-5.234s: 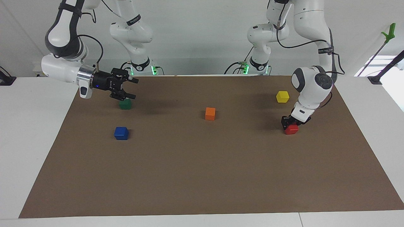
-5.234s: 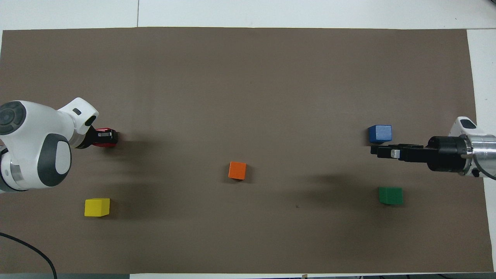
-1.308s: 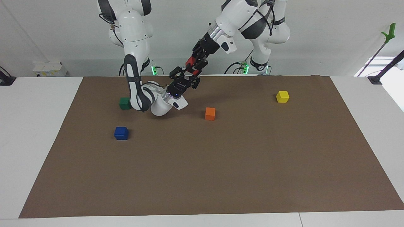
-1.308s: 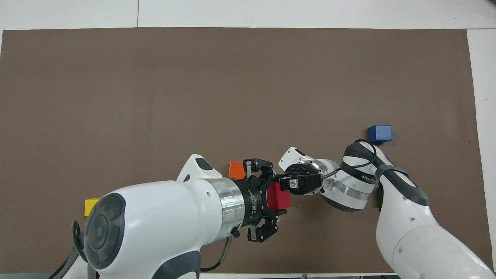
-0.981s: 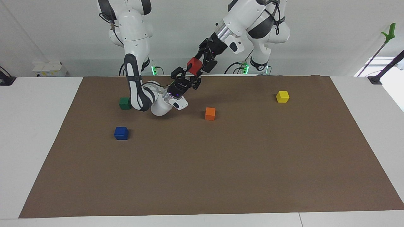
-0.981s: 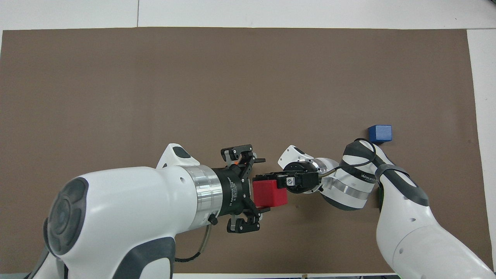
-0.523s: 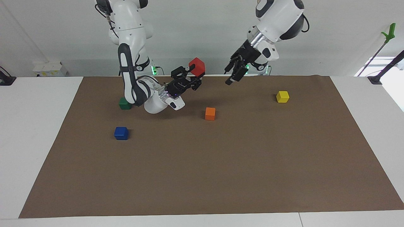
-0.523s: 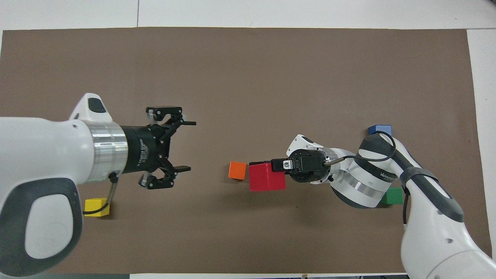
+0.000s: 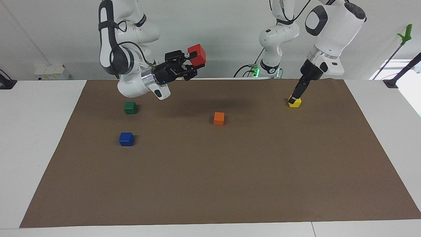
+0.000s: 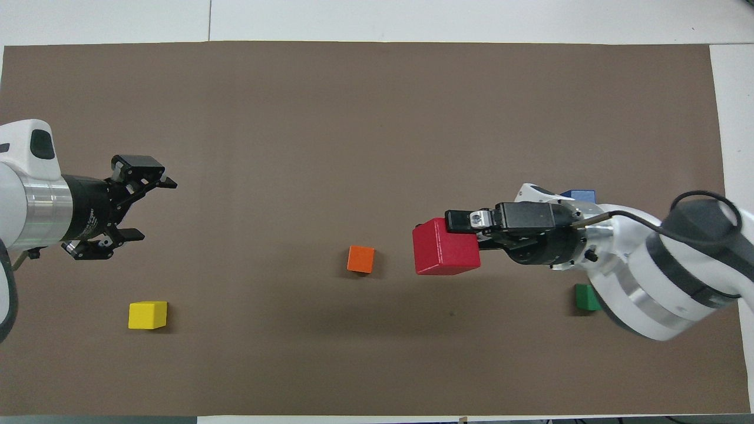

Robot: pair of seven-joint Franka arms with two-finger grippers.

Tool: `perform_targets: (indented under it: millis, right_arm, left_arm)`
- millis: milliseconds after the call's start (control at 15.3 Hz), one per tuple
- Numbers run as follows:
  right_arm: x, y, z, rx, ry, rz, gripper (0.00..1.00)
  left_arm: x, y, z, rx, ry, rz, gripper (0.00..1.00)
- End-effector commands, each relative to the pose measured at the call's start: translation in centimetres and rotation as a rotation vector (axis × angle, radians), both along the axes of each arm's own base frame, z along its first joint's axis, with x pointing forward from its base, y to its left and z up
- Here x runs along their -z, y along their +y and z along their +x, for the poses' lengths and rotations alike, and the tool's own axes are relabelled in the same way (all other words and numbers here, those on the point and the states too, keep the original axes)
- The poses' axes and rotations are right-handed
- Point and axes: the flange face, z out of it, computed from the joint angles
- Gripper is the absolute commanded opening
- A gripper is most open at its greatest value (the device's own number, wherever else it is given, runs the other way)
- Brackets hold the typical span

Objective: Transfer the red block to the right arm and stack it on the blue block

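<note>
The worktop [image 9: 36, 138] carries a brown mat [image 9: 217, 171]; on it lie blue [image 9: 126, 139], green [image 9: 130, 108], orange [image 9: 219, 118] and yellow [image 9: 295, 102] blocks.

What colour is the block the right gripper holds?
Red. The right gripper holds the red block up in the air; clearest in the facing view.

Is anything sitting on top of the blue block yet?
No. The blue block has a bare top. The red block is up in the air, gripped by the right claw.

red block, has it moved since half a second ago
Yes. Held in the right claw, the red block has risen higher above the mat and drifted away from the orange block, toward the right arm's end.
</note>
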Motion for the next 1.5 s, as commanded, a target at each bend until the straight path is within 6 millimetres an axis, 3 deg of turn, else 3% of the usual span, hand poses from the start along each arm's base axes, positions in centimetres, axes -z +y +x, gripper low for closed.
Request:
perform_targets:
  millis: [0,131,262,327,523,720,850,981,1112,1243,1439]
  right_arm:
    - [-5.6,-4.0,-0.1,-0.035,0.036,-0.238,0.0]
    - [-9.0,-5.8,-0.2,-0.064,0.04,-0.414,0.0]
    - [-10.5,-6.8,-1.0,-0.077,0.021,-0.54,0.0]
    - [-10.7,-7.0,-1.4,-0.082,0.015,-0.594,0.0]
    - [-11.3,-8.5,-1.9,-0.1,-0.033,-0.842,0.0]
    - [-11.6,-10.0,-2.0,-0.12,-0.074,-1.046,0.0]
    - [-11.9,-11.6,-2.1,-0.127,-0.109,-1.269,0.0]
    - [-11.5,-13.0,-2.1,-0.141,-0.128,-1.449,0.0]
    - [-10.9,-14.3,-1.9,-0.152,-0.146,-1.589,0.0]
    - [-9.7,-14.9,-1.2,-0.137,-0.169,-1.725,0.0]
    - [-6.5,-15.8,0.5,-0.149,-0.153,-1.821,0.0]
  left_arm:
    - [-1.2,2.3,2.1,0.27,0.028,0.103,1.0]
    - [-2.6,3.5,3.6,0.401,0.052,0.166,1.0]
    - [-3.1,5.4,5.2,0.459,0.068,0.17,1.0]
    - [-3.5,6.5,6.2,0.463,0.084,0.181,1.0]
    - [-3.6,6.0,8.5,0.502,0.126,0.203,1.0]
    - [-3.4,6.0,9.1,0.575,0.129,0.23,1.0]
    - [-4.0,6.9,8.0,0.637,0.127,0.225,1.0]
    - [-3.0,7.4,5.4,0.688,0.158,0.203,1.0]
    - [-2.2,7.5,3.6,0.775,0.175,0.185,1.0]
    - [-2.9,7.8,2.1,0.777,0.169,0.179,1.0]
    - [-3.2,5.5,1.9,0.813,0.144,0.194,1.0]
